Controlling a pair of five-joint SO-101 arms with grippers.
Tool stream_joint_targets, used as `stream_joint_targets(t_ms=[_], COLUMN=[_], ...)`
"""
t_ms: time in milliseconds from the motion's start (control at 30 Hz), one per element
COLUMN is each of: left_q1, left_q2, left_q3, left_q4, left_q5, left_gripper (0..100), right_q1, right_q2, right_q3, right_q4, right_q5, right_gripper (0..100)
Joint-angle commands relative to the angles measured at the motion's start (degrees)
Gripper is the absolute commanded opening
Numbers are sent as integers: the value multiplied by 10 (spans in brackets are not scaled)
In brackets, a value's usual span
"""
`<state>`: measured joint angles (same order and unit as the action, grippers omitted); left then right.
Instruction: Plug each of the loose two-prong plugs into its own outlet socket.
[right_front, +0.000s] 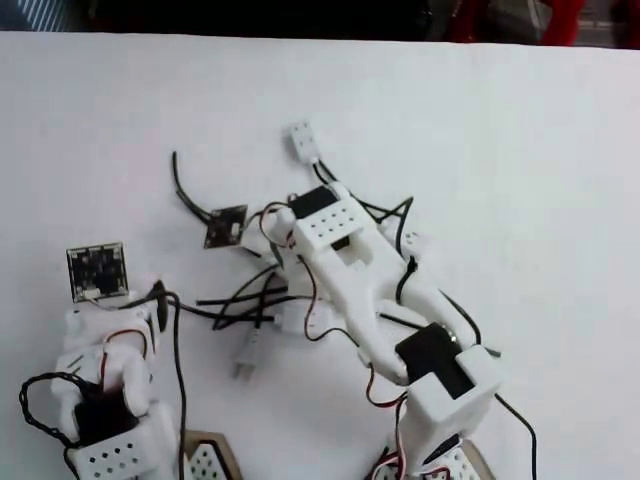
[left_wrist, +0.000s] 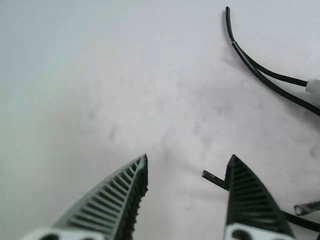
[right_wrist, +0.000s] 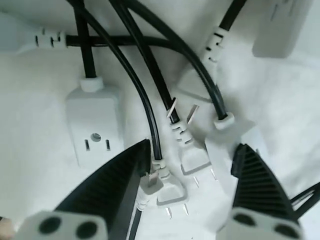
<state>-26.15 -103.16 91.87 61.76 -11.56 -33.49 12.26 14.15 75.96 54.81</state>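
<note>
Across the white tabletop (right_front: 520, 150), a tangle of black cables (right_front: 240, 295) is spread at centre. The right arm is stretched over the tangle. The right gripper (right_wrist: 192, 145) is held above the cords, fingers apart, nothing clamped. The left gripper (left_wrist: 189, 157) is set near the table's front left, fingers apart over bare surface, beside a black cable end (left_wrist: 212, 178). A white rectangular outlet socket (right_wrist: 95, 127) is laid flat, nothing plugged in, just beside the right gripper. One white two-prong plug (right_wrist: 170, 192) and a second white plug (right_wrist: 194, 160) are seen loose between its fingers, prongs free.
</note>
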Motion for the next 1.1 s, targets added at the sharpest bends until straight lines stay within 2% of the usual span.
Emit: stream_joint_targets(t_ms=[0,400,500,700,900,1067], left_q1=[-7,-7,-7,-7,-7,-7], left_q2=[-6,-6,-6,-6,-6,-6], left_q3=[-4,-4,-4,-4,-4,-4], left_q4=[-10,-10,-10,-10,-9,-9], left_q5=[4,4,4,4,4,4], left_gripper=[259,259,259,259,259,259], right_q1=[-9,-11,-31,-54,13,66], right_q2=[-4,-104,-109,-78,0,79], right_q3=[3,-2,2,25,-1,-86], right_q4=[50,116,128,87,19,15], right_q5=[4,-2,-2,-3,-2,3], right_gripper=[248,248,248,248,248,247])
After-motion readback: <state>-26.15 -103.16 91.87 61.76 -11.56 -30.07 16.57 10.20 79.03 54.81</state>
